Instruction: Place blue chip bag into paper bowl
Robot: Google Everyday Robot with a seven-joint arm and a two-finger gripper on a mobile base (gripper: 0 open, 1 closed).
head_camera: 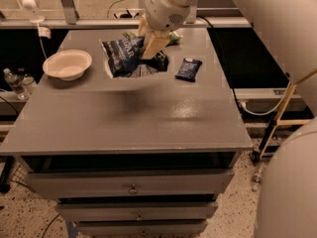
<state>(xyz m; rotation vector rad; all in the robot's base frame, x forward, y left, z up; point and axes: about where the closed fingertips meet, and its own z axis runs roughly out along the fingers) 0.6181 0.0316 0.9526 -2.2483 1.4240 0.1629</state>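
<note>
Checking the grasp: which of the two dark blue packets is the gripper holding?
The blue chip bag, the big crinkly one with white lettering, in the gripper above the table at its far side; the small dark blue packet lies apart.

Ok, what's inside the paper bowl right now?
The paper bowl is empty inside, with nothing covering it. The gripper holds the blue chip bag beside it, not over it.
</note>
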